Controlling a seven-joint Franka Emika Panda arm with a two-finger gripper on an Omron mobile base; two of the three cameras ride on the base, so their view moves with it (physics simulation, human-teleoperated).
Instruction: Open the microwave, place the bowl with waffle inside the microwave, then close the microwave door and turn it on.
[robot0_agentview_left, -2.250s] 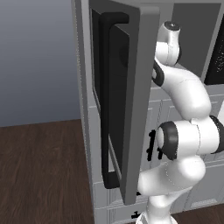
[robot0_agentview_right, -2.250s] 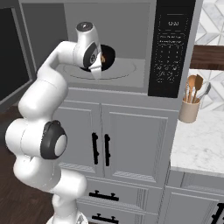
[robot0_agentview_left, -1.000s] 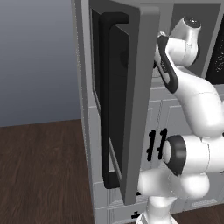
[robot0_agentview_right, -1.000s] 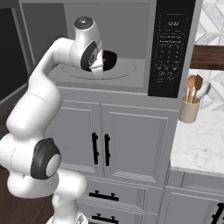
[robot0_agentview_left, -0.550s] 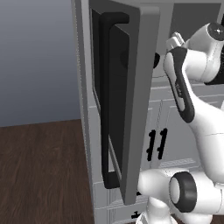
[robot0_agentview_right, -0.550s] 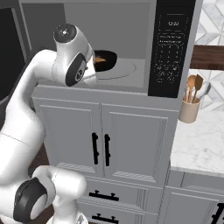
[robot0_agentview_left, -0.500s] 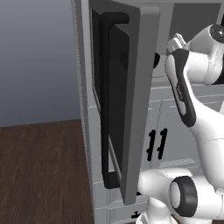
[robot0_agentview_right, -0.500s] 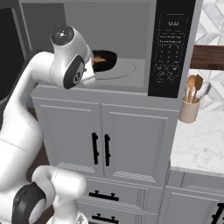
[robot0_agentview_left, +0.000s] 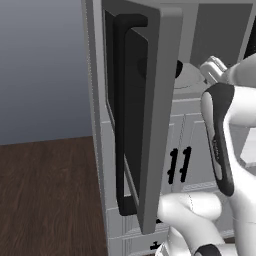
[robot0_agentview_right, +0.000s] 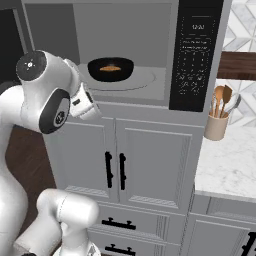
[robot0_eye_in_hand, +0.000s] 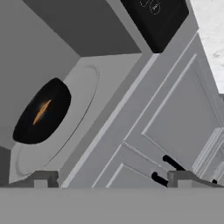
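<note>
Outside the microwave (robot0_agentview_right: 150, 55), the claw (robot0_eye_in_hand: 113, 178) hangs wide open and empty, angled toward the bowl (robot0_eye_in_hand: 41, 111).

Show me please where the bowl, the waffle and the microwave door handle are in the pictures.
bowl (robot0_agentview_right: 111, 69): right base view, on its black front wall.
waffle (robot0_agentview_right: 110, 68): right base view, on the orange piece inside the bowl.
microwave door handle (robot0_agentview_left: 120, 125): left base view, on the middle of the black vertical bar.

A home kitchen: a built-in microwave (robot0_agentview_right: 150, 55) sits over grey panelled cabinets (robot0_agentview_right: 150, 165) with black handles, beside a marble counter (robot0_agentview_right: 227, 165) holding a utensil crock (robot0_agentview_right: 217, 125), with patterned tile backsplash (robot0_agentview_right: 242, 30) and dark wood floor (robot0_agentview_left: 50, 195).
</note>
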